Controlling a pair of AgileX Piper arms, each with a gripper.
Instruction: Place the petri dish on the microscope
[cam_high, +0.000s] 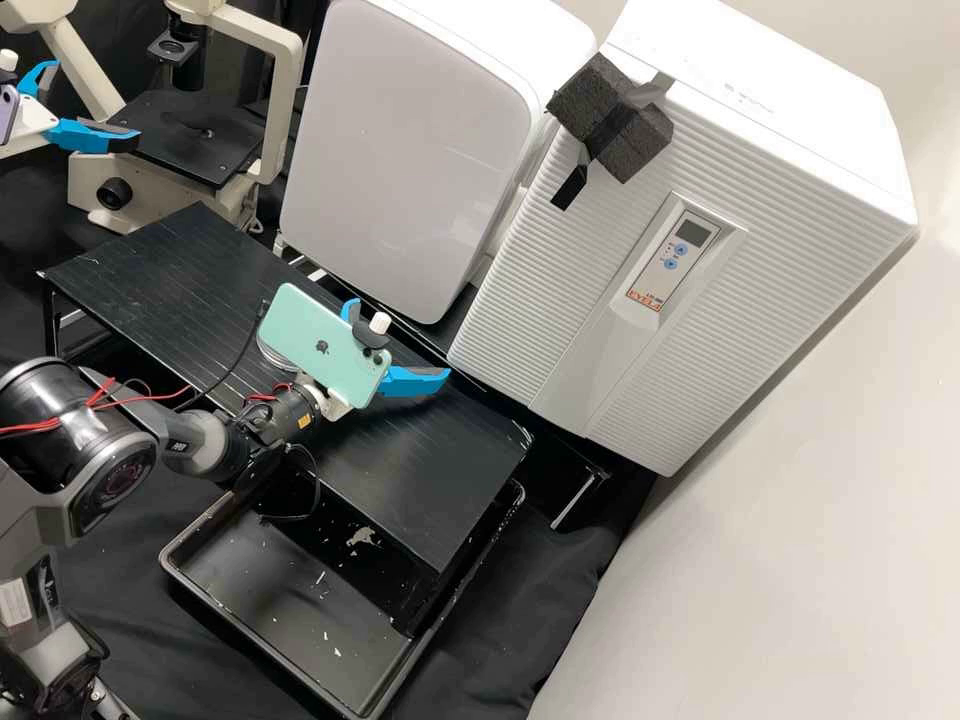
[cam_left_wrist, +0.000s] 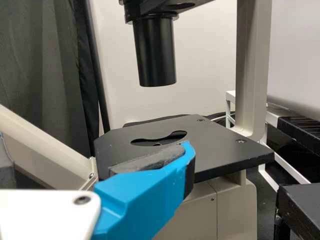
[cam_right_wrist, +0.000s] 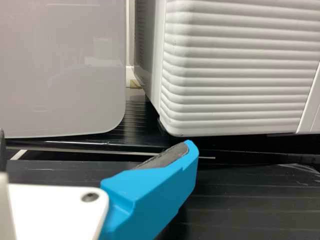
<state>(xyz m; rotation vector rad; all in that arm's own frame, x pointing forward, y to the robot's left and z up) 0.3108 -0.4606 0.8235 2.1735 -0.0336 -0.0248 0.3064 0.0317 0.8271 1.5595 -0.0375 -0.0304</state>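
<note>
High view had the left gripper (cam_high: 95, 103) by the microscope (cam_high: 288, 110), near one edge of its flat black plate (cam_left_wrist: 220, 145). Its blue fingers were spread wide with nothing between them. The right gripper (cam_high: 405, 352) was also open and empty, over the low black table (cam_high: 440, 460), back from its far long edge. From where I stood, I could not tell for sure where the petri dish was. A pale thing with a round edge (cam_high: 270, 355) poked out from behind the green phone (cam_high: 325, 345), and that may have been it.

To me, the job looked like getting hold of the dish first. It called for a soft pinch on the sides, low down, with the dish kept flat. A hard squeeze could crack it or make it pop out. Then it had to go in level from the side, under the black tube (cam_left_wrist: 156, 55), without a bump. The best spot was right over the hole (cam_left_wrist: 172, 136), in from the plate's edges. It should have sat flat before both fingers let go slowly and evenly, or it might have been dragged off the hole.
</note>
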